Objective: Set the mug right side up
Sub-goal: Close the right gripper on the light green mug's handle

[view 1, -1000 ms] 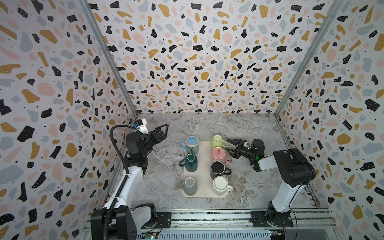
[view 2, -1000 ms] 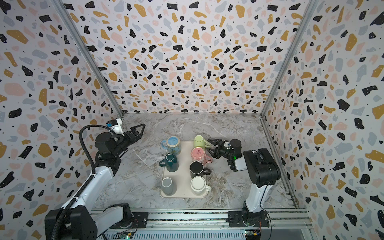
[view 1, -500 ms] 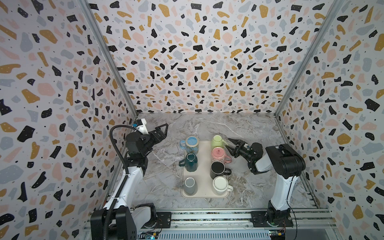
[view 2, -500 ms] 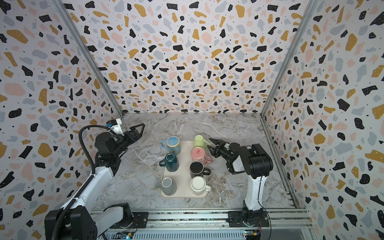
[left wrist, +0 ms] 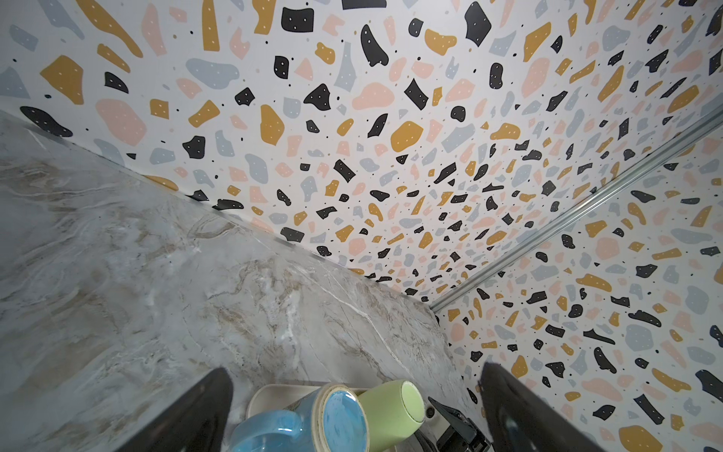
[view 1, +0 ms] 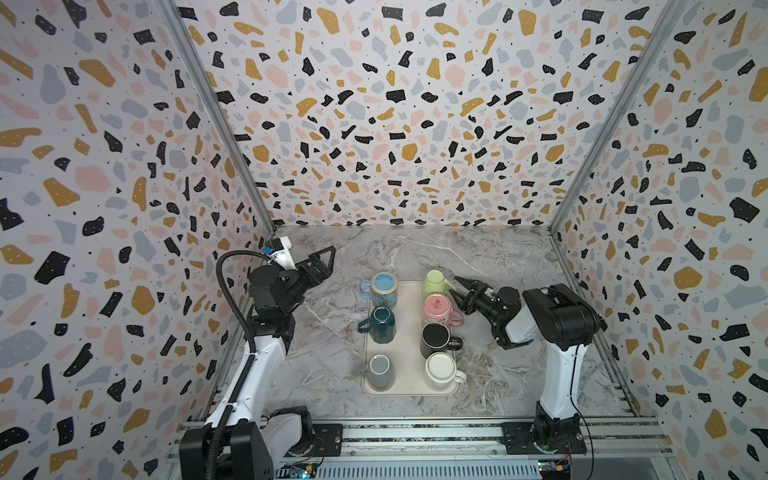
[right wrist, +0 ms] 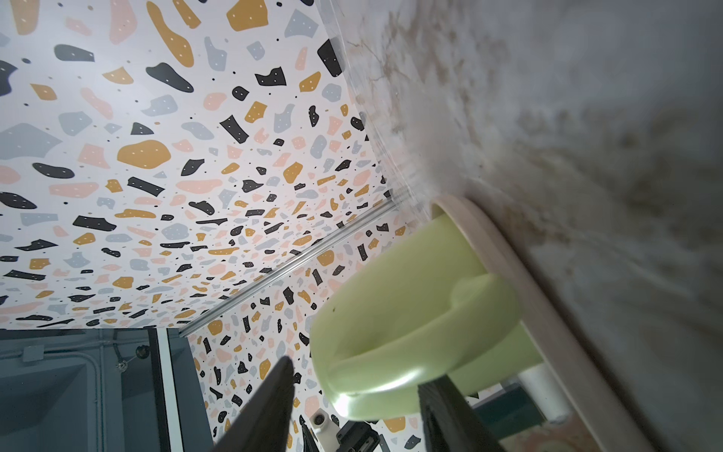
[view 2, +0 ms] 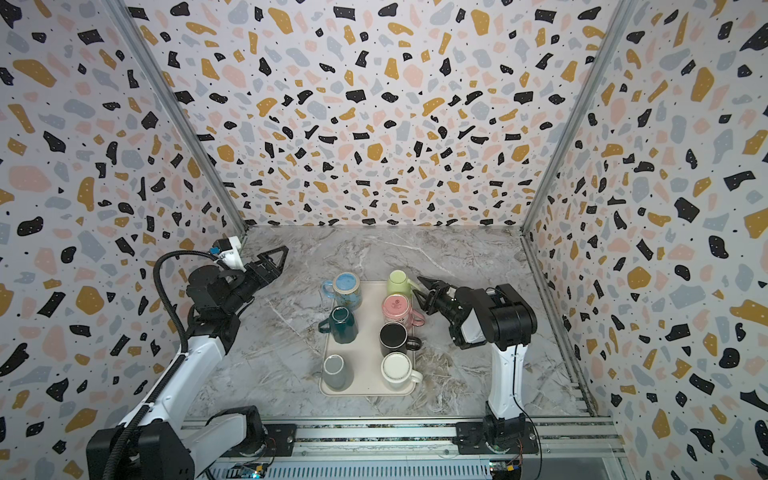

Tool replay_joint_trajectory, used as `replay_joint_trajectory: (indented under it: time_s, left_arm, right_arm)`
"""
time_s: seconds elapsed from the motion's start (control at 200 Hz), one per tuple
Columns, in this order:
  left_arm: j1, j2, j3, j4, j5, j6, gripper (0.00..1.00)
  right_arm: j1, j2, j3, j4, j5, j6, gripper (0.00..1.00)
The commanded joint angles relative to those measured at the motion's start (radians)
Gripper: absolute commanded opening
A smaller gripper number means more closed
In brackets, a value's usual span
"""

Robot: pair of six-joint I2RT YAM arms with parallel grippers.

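Since a second earlier the right arm had swung in toward the far corner of the tray (view 1: 409, 340) and its jaws had narrowed, while the left arm had not stirred. On the left, the left gripper (view 1: 323, 262) hung raised over the marble table (view 1: 332, 353) with its fingers spread wide and nothing between them, apparently parked there to leave the tray free. On the tray's far left corner a blue mug (view 1: 384, 286) stood base up. Across from it, on the far right corner, the green mug (view 1: 434, 282) also stood upside down, its rim on the tray and its handle (right wrist: 485, 297) pointing out toward the right arm; this looked to be the mug to be turned. A pink mug (view 1: 438, 309) just in front of it was base up as well (so the choice is a judgement from where the arm reached). Furthest right, the right gripper (view 1: 456, 286) lay low and level at the green mug's side, likely so a later roll of the wrist could flip it. Its fingers (right wrist: 270, 403) straddled the handle, half parted; a gap showed beside one of them, so the handle was not yet clamped.
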Motion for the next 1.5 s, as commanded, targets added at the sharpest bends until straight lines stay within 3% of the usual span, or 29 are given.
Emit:
replay_joint_trajectory:
  time_s: [0.0, 0.926, 1.497]
  left_arm:
    - [0.005, -0.016, 0.032, 0.017, -0.002, -0.004, 1.00]
    - [0.005, -0.008, 0.049, 0.004, -0.003, 0.000, 1.00]
    - [0.005, -0.014, 0.046, 0.003, 0.004, -0.002, 1.00]
  right_arm:
    - [0.008, 0.018, 0.034, 0.072, 0.028, 0.033, 0.51]
    - [0.025, 0.147, 0.168, 0.096, 0.115, 0.091, 0.45]
    - [0.040, 0.200, 0.234, 0.056, 0.111, 0.094, 0.41]
